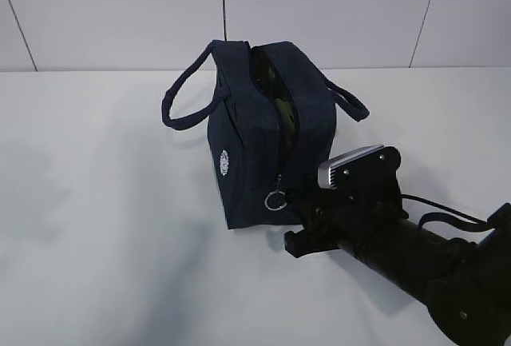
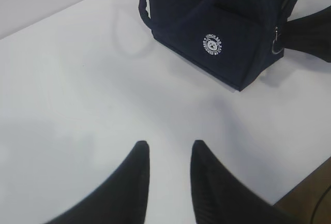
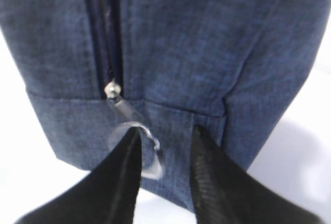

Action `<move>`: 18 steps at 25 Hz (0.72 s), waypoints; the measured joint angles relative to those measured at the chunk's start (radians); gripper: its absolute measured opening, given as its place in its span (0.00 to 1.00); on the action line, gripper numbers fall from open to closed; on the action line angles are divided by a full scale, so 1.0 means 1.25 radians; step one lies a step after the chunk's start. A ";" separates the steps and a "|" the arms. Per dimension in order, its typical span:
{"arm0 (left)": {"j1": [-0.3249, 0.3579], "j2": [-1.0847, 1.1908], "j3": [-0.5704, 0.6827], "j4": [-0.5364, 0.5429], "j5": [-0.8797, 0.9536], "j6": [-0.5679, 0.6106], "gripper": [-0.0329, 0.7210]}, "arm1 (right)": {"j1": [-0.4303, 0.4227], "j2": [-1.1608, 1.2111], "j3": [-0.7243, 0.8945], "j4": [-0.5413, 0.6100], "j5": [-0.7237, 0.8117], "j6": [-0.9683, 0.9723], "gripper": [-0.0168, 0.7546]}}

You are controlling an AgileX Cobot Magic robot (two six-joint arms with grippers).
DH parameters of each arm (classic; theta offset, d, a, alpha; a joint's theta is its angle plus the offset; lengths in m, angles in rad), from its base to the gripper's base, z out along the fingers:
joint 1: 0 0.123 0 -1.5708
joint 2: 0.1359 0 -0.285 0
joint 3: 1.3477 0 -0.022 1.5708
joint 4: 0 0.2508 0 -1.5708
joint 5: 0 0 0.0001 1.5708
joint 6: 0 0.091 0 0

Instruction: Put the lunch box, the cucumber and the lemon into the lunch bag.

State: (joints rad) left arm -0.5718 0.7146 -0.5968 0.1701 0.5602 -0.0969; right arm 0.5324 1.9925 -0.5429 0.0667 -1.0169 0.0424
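The navy lunch bag is sitting mid-frame on the white surface, its silver ring pull hanging between the right end effector's narrowly parted, empty fingers.

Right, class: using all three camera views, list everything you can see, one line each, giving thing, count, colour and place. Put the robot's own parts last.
lunch bag: one, dark navy, standing on the table near the middle, top zipper partly open; something dark green shows inside but cannot be identified.
handles: two, navy loops, one on each side of the bag.
ring pull: one, silver, hanging at the zipper's lower end on the bag's near end.
round logo: one, white, on the bag's side panel.
table: one, white, under everything.
wall: pale panels behind the table.
left gripper: one, black, jaws apart over bare table, holding nothing.
right gripper: one, black, jaws apart at the ring pull, not closed on it.
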 joint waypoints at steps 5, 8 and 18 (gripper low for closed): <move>0.000 0.000 0.000 0.001 0.000 0.000 0.29 | 0.000 0.000 0.000 -0.020 -0.003 -0.002 0.34; 0.000 0.000 0.000 0.001 0.000 0.000 0.29 | 0.000 0.000 0.002 -0.067 -0.003 -0.003 0.34; 0.000 0.000 0.000 -0.004 0.002 0.000 0.29 | 0.000 0.000 0.009 -0.096 -0.003 -0.008 0.34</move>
State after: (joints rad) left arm -0.5718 0.7146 -0.5968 0.1645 0.5624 -0.0969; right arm 0.5324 1.9925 -0.5311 -0.0529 -1.0211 0.0327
